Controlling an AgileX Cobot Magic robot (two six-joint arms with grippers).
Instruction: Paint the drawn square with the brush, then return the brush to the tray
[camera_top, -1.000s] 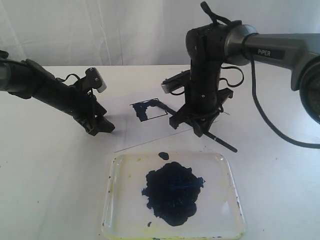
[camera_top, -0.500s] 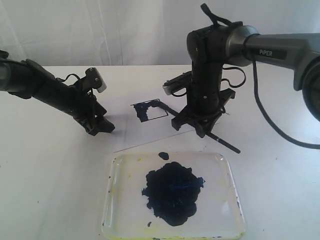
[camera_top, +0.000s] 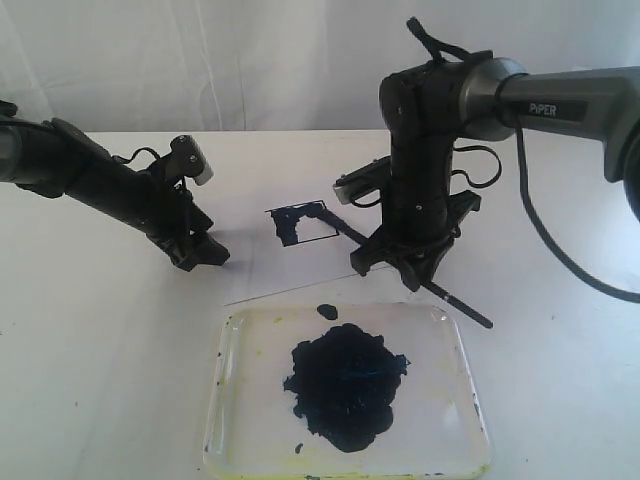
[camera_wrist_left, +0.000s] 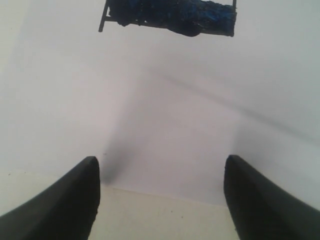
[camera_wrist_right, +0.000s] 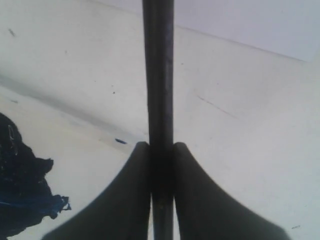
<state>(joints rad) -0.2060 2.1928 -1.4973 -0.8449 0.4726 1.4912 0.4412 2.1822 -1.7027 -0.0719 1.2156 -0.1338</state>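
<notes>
My right jaws clamp the brush (camera_top: 458, 305) mid-shaft, tilted low so its tip reaches the drawn square (camera_top: 305, 222), part blue, twelve o'clock of the tray (camera_top: 215, 400). Left jaws, spread wide, sit at nine o'clock on the paper (camera_top: 265, 275), likely steadying it.

Looking like robot lab test bench, not home or shop. White cloth backdrop (camera_top: 200, 60) hanging behind both sets of jaws, closing off room. Plain white tabletop (camera_top: 80, 350) spreading beneath jaws, carrying painting props. Two black jointed arms reaching in from either side: left arm (camera_top: 90, 178), right arm (camera_top: 430, 150) bearing "PiPER" label (camera_top: 545, 108). Paint-stained clear tray (camera_top: 440, 400) lying just ahead of right jaws; white paper sheet (camera_top: 290, 265) lying between two sets of jaws. Uniform white surroundings suggesting staged recording setup.
</notes>
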